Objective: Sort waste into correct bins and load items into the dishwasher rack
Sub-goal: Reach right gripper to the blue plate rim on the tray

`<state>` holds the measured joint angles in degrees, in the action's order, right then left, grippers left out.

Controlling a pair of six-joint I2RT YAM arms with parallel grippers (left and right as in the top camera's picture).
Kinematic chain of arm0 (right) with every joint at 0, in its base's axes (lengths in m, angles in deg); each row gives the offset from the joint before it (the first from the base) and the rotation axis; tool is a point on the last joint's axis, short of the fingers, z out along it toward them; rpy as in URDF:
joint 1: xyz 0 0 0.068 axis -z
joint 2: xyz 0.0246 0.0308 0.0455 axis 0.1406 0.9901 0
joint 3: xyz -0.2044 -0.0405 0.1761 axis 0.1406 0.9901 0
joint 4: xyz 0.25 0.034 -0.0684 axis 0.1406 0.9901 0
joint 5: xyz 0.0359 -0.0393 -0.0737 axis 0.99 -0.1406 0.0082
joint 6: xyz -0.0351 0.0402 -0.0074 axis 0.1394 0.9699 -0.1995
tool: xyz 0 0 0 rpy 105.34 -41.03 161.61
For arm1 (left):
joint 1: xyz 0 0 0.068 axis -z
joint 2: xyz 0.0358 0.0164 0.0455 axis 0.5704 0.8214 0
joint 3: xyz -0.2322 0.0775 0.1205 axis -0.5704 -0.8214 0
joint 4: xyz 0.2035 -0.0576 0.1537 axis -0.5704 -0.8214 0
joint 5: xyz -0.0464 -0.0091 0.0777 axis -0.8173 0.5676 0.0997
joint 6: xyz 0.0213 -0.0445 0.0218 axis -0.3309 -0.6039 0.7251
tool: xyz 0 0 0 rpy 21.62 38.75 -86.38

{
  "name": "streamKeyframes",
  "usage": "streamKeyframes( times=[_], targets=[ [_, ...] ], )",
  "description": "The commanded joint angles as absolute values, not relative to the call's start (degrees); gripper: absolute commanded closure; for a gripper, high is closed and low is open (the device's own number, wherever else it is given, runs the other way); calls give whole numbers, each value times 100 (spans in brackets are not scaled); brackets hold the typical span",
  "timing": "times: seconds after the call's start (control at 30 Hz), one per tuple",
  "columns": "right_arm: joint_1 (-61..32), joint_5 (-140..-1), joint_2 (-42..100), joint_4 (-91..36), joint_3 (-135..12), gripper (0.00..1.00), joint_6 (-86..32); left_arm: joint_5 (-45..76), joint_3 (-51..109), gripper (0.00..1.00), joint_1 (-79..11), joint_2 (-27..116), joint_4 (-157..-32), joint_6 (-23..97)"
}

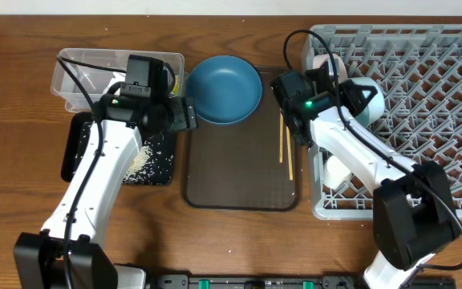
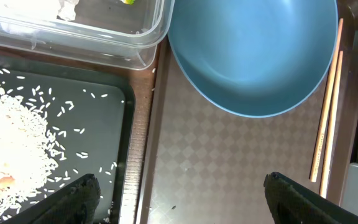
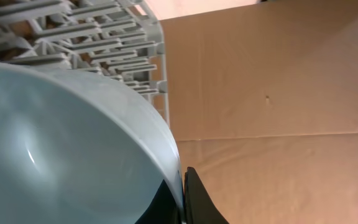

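Left gripper [image 2: 180, 186]: wide open with nothing between its fingers [image 2: 73, 199]; it hangs over the left edge of the brown serving tray [image 2: 216, 162], in the centre left of the overhead view.
Right gripper [image 3: 180, 202]: closed on the rim of the light blue bowl [image 3: 61, 149], one dark finger [image 3: 194, 199] outside the wall and the other inside.
Light blue bowl: tilted on its side at the left side of the dishwasher rack [image 1: 423, 104], at the upper right of the overhead view.
Second small bowl [image 1: 331, 64]: in the rack's upper left corner, partly hidden by a cable.
White cup [image 1: 335, 171]: in the rack's lower left part, under the right arm.
Blue plate [image 1: 227, 88]: empty, at the top centre, overlapping the top edge of the serving tray.
Chopsticks [image 1: 283, 148]: lying together along the serving tray's right edge, just beside the rack.
Rice scraps [image 2: 11, 149]: heaped and scattered on the black tray [image 2: 126, 155], left of the serving tray.
Clear tub [image 1: 95, 72]: upper left, above the black tray; the left wrist view shows a piece of white tissue [image 2: 67, 7] and a yellow-green wrapper [image 2: 127, 2] at its top edge.
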<state>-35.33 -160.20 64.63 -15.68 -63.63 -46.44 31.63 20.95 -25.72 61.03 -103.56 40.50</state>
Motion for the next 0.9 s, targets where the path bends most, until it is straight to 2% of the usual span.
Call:
streamKeyframes(
  times=[0.0, 0.2, 0.4, 0.53, 0.6, 0.7, 0.87],
  targets=[
    [-3548, -15992, 6471, -1519, -6381, 99, -4754, 3237, 2080, 13, -2587, 6006, -10356, 4083],
    [-3616, -14962, 6471, -1124, -6381, 99, -4730, 3237, 2080, 13, -2587, 6006, -10356, 4083],
    [-3823, -14733, 6471, -848, -6381, 99, -4730, 3237, 2080, 13, -2587, 6006, -10356, 4083],
    [-3896, -14722, 6471, -835, -6381, 79, -4730, 3237, 2080, 13, -2587, 6006, -10356, 4083],
    [-3948, -14722, 6471, -837, -6381, 59, -4730, 3237, 2080, 12, -2587, 6006, -10356, 4083],
    [-4033, -14724, 6465, -840, -6383, 36, -4730, 3237, 2080, 13, -2587, 6006, -10356, 4083],
    [-4123, -14722, 6358, -910, -6385, 20, -4730, 3237, 2080, 12, -2587, 6006, -10356, 4083]
  ],
)
